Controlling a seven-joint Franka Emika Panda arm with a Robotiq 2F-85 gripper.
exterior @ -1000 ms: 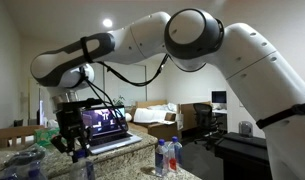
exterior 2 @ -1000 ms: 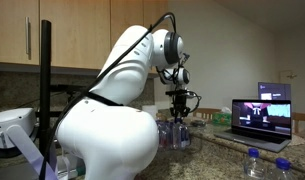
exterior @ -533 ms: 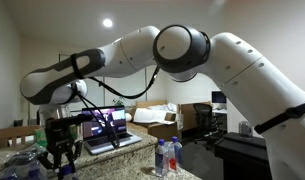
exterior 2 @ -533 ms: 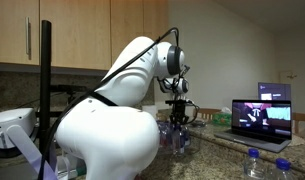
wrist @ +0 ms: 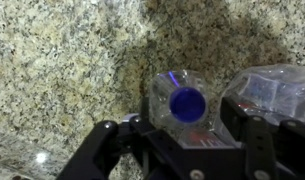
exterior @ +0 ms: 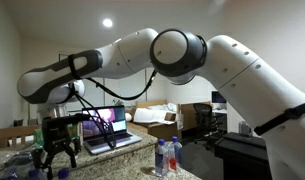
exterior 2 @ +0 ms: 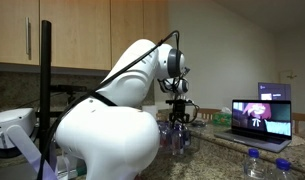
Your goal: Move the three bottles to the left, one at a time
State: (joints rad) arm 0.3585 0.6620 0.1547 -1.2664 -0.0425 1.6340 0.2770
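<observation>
Where speckled granite counter (wrist: 62,60) fills the wrist view, a clear plastic bottle (wrist: 187,105) with a round blue cap stands upright between the black fingers (wrist: 107,140) of the end effector (wrist: 182,128), which are spread wide and seemingly just clear of its sides. More crinkled clear plastic (wrist: 267,90) sits just beside it. In an exterior view, two blue-capped bottles (exterior: 167,155) stand in front of the open laptop (exterior: 107,130)

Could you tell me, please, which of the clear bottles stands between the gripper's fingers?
The bottle with the blue cap seen from above in the wrist view; it stands between the gripper's fingers. The clear bottle beside it is outside them.
</observation>
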